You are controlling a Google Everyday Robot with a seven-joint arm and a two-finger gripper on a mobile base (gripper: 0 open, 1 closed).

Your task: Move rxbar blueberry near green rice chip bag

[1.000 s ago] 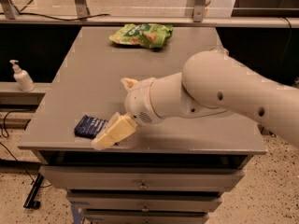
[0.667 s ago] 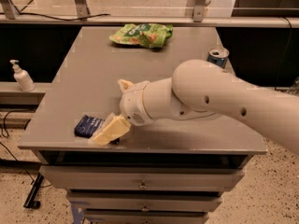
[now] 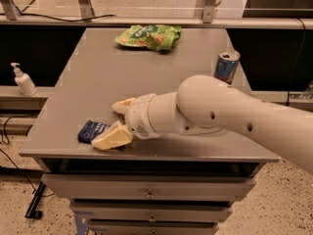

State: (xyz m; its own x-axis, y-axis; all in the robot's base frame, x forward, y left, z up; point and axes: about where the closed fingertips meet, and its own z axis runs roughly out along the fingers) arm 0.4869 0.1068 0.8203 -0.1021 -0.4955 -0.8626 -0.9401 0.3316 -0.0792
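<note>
The dark blue bar (image 3: 92,130) lay flat near the front left corner of the desk (image 3: 146,77). The claw (image 3: 117,122) sat just to its right, low over the top, at the end of the thick white arm (image 3: 230,116) reaching in from the right. The claw stood about half open. One cream finger (image 3: 122,105) pointed left over bare desk beyond the bar, while the other, nearer the front edge, lay across the bar's right end and hid it; whether it touched the wrapper could not be told. So the bar lay left of the claw and mostly outside the gap, its long axis running roughly left to right with a slight tilt, about in line with the fingers rather than across them. The coming grasp seemed to turn on that offset: the claw likely needed to shift left and toward the front so its fingers straddled the bar's narrow width. The bar looked thin and rectangular, wrapped in smooth dark foil with pale print, a low thing more easily pushed than pinched. The green chip bag (image 3: 149,36) rested well apart at the far edge, crumpled and glossy, with white and orange marks. A blue and silver can (image 3: 226,66) stood upright toward the right edge. The desk was matte grey and smooth, with drawers (image 3: 146,195) below.
</note>
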